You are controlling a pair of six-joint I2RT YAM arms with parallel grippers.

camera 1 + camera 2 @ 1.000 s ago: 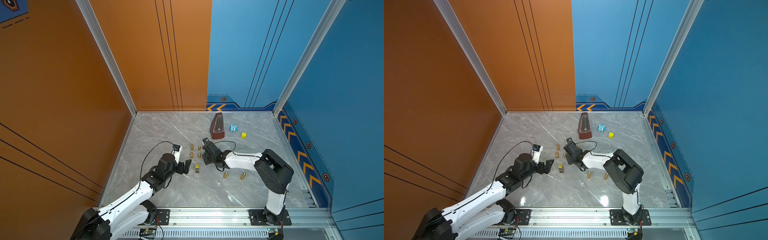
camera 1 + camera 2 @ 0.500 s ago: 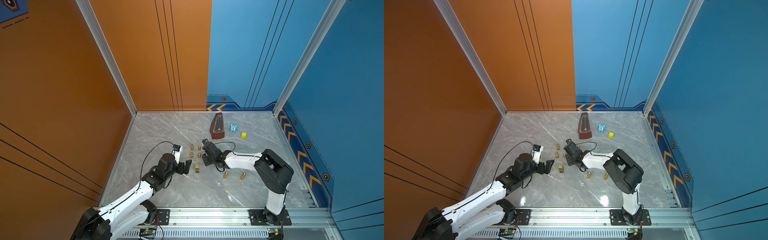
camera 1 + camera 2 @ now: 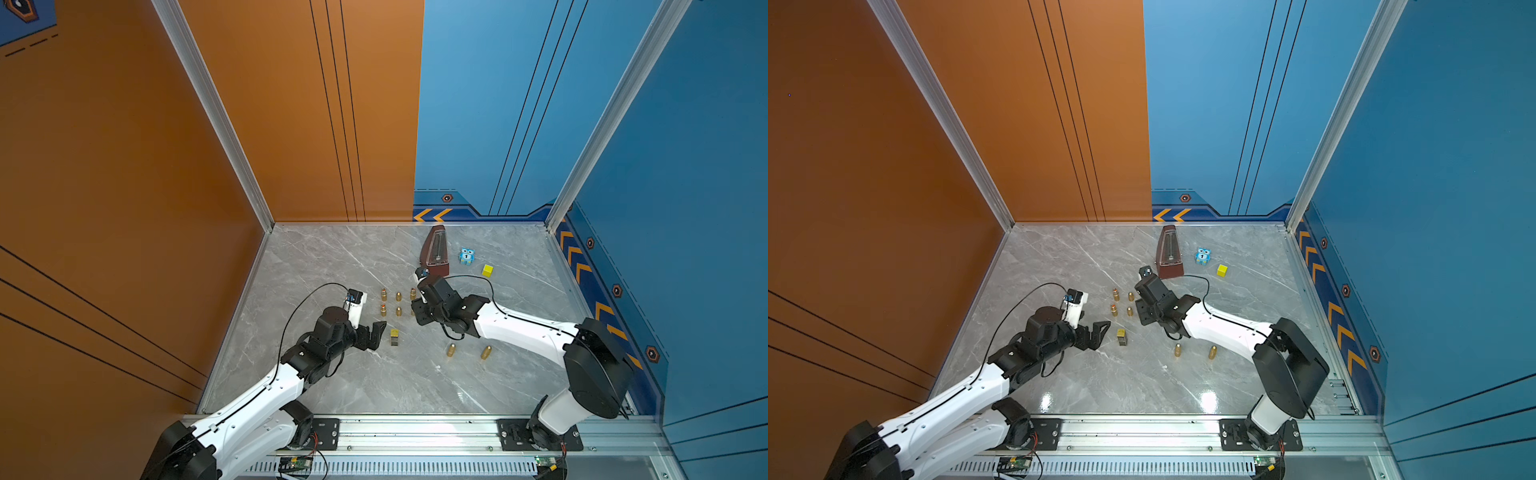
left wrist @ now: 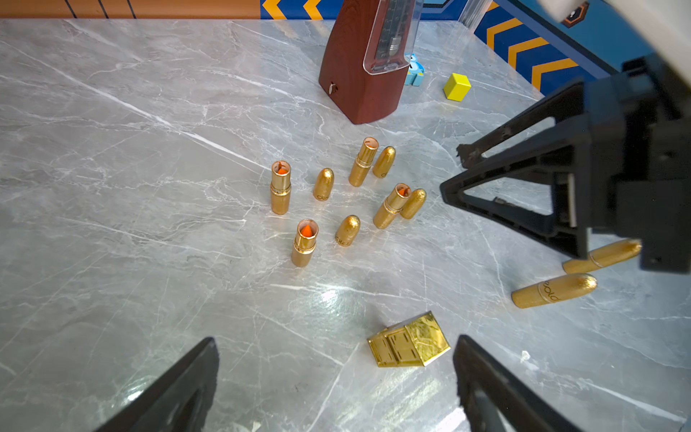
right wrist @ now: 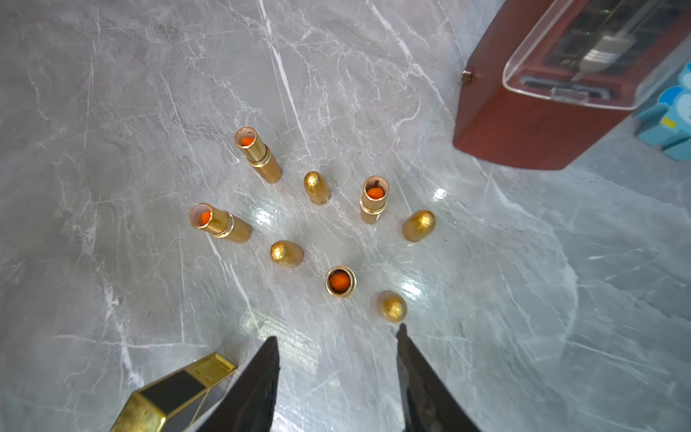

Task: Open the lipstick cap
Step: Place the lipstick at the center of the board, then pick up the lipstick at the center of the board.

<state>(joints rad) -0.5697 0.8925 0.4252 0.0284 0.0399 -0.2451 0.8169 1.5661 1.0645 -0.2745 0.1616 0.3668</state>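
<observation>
Standing uncapped, gold lipstick (image 5: 340, 281) beside cap (image 5: 392, 306)

Both arms are white tubes with fat black joints. The left arm (image 3: 257, 395) has tiny dark dots on its white shell. The right arm (image 3: 523, 330) has one very big black joint (image 3: 594, 370) far back from its pincer. The left pincer (image 3: 377, 336) and right pincer (image 5: 337, 332) are black, with fingers (image 4: 504, 217) like hollow triangles. Just behind the left pincer sits a white camera (image 3: 356, 300) with a blue bit. A thin black cable (image 3: 307, 291) loops back from it.
</observation>
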